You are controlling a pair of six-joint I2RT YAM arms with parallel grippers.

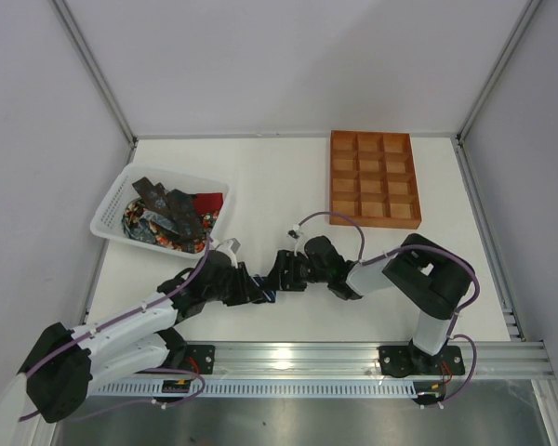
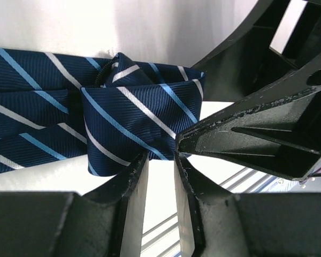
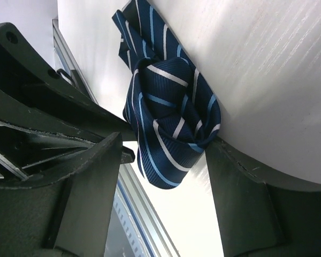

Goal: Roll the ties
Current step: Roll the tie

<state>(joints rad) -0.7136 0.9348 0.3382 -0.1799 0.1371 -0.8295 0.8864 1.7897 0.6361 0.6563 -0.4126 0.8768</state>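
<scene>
With both arms reaching in low, the two grippers meet over the white worktop (image 1: 288,177), mid-width, close to the near edge. Orange-brown compartment tray (image 1: 374,221) sits at the far right corner. White basket (image 1: 112,209) is on the left edge, holding a heap of ties (image 1: 167,218): dark, red and patterned. Navy tie (image 2: 123,112) with light-blue stripes lies flat on the worktop between the grippers, one end rolled into a loose coil (image 3: 171,118). Right gripper (image 3: 166,144) has its jaws moderately spread and closed against the coil, a finger on each side. Left gripper (image 2: 160,158) has its jaws narrow, nothing between them, and one fingertip (image 2: 139,166) touches the tie's lower fold.
</scene>
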